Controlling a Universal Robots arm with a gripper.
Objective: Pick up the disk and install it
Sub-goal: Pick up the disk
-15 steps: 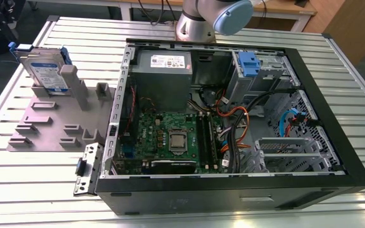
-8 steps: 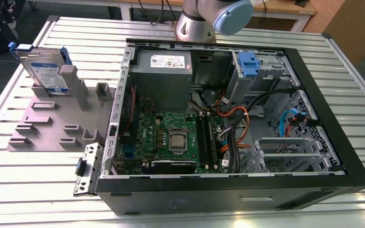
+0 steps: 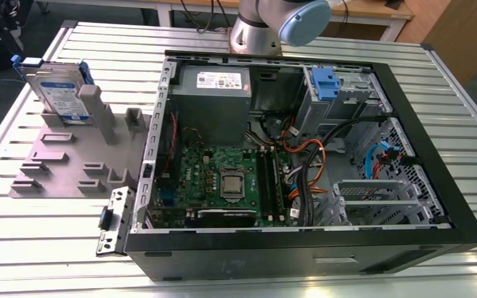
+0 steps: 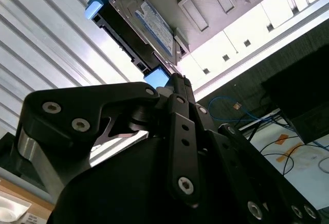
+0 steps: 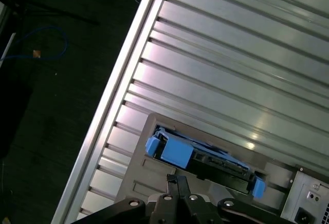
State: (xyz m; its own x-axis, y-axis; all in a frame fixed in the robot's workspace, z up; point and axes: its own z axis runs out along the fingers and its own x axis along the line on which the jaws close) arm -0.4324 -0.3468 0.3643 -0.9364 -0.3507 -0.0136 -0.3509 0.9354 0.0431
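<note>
The disk stands on edge in a slot of the grey holder, at the exterior view's far left. It is a silver-grey drive with a white-and-blue label and a blue plastic bracket around it. In the first wrist view the disk appears edge-on, with blue tabs at both ends. My gripper sits a little away from it, its black linkage aimed at the drive's edge without touching. In the second wrist view the disk lies beyond my gripper.
An open computer case takes up the middle and right of the slatted metal table. Inside are a grey power supply, the motherboard, loose cables and a blue clip at the drive bay. The arm's base stands behind the case.
</note>
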